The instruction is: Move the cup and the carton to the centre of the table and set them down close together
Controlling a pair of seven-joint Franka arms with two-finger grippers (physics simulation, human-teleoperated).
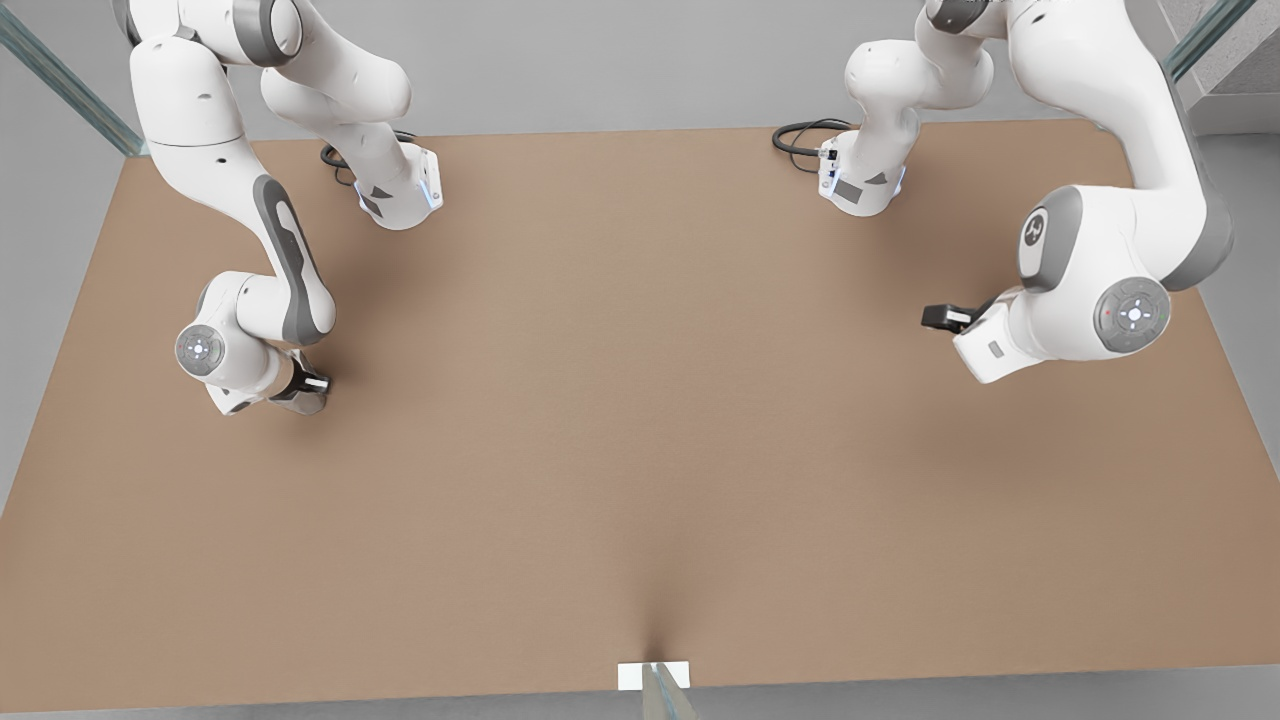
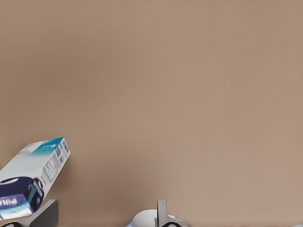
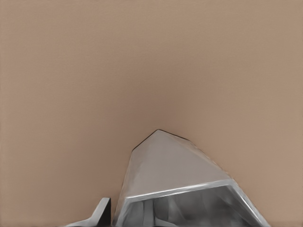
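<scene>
The silver-grey faceted cup (image 3: 170, 165) sits between my right gripper's fingers (image 3: 102, 213), rim towards the camera. In the front view this right gripper (image 1: 300, 388) is low over the brown table (image 1: 640, 420) at the front view's left, with a grey shape in it. The white carton (image 2: 33, 182) with teal and dark blue print lies tilted on the table beside one finger of my left gripper (image 2: 103, 213), outside the gap. That gripper is open and holds nothing. The left gripper (image 1: 945, 317) hangs higher at the front view's right, and its arm hides the carton there.
Both arm bases (image 1: 400, 195) (image 1: 860, 180) stand at the table's far edge, each with a black cable (image 1: 800, 135) beside it. A small white tab (image 1: 653, 676) sits at the middle of the near edge. Glass posts rise at the far corners.
</scene>
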